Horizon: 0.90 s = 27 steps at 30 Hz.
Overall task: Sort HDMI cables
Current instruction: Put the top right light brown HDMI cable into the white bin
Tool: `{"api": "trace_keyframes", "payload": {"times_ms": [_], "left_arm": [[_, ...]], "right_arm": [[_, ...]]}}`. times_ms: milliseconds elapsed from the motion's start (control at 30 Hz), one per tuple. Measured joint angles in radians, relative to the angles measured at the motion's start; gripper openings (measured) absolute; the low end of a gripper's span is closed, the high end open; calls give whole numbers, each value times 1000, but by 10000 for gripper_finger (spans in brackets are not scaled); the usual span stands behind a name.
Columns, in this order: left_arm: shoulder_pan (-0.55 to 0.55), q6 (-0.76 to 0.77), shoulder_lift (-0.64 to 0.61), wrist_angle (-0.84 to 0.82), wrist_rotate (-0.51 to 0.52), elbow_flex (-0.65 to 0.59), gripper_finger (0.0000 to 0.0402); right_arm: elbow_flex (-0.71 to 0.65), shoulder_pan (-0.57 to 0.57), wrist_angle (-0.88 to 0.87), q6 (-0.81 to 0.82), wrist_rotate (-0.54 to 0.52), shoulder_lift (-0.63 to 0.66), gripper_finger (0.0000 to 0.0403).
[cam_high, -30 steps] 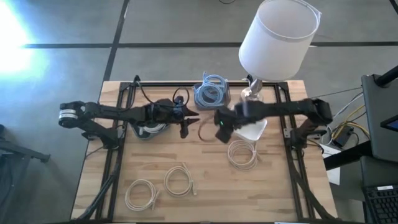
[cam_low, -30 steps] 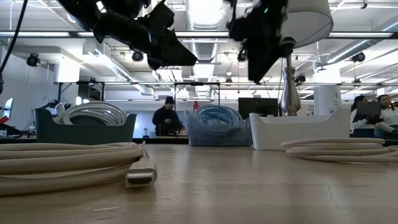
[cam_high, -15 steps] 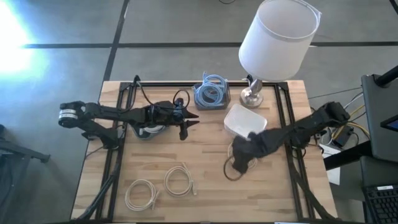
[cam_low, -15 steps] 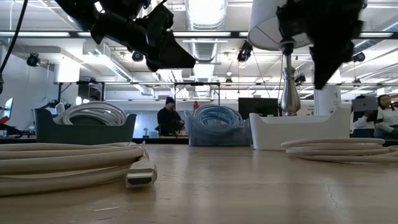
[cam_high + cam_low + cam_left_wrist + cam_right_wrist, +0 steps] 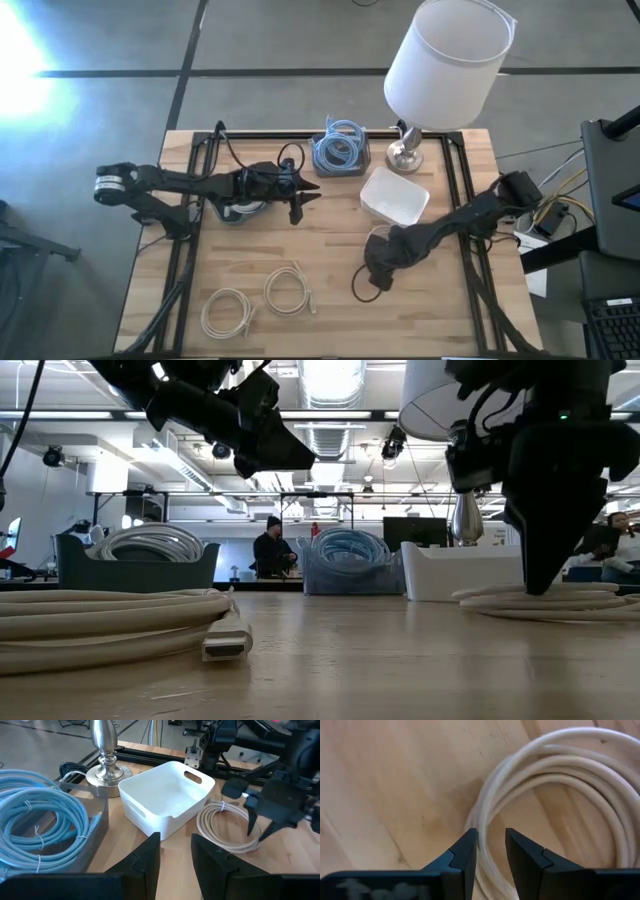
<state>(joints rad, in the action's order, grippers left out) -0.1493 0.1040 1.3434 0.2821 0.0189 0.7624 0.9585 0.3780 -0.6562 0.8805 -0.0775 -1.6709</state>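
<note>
Right pincer (image 5: 489, 851): low over the beige coil (image 5: 560, 790) on the worktop (image 5: 330, 320); fingers a little apart, nothing between them yet; the coil's near edge runs straight through the gap.
Coil from pincer: directly under it in the high view, around 4 o'clock from the worktop's middle, mostly hidden beneath the right arm.
Coil's lie: flat, round, no real long axis; the strand at the pincer runs roughly in line with the gap, so I judge a straight drop would straddle it.
Nearer arm: the right, clearly; the left pincer (image 5: 308, 194) hangs well apart, toward 10 o'clock of the coil, above the worktop, fingers parted and holding nothing.
Likely goal: the white bin (image 5: 394, 196), just beyond the coil at about 12 o'clock from it, empty by the left wrist view.
Other cables: blue coils (image 5: 338, 148) in the clear bin at 12 o'clock of the worktop; two white coils (image 5: 258, 298) near 7 o'clock, loose on the wood.
Lamp (image 5: 446, 60): stands just behind the white bin.
</note>
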Motion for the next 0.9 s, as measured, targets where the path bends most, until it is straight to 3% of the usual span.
{"api": "trace_keyframes", "payload": {"times_ms": [167,300,633,900], "left_arm": [[0,1,0,3,0,0,113],[0,1,0,2,1,0,113],[0,1,0,-5,1,0,113],[0,-5,0,-7,1,0,113]], "right_arm": [[36,2,5,-1,11,-49,100],[48,0,11,26,82,-75,95],[64,13,6,105,80,-153,82],[134,19,12,150,133,-154,43]]}}
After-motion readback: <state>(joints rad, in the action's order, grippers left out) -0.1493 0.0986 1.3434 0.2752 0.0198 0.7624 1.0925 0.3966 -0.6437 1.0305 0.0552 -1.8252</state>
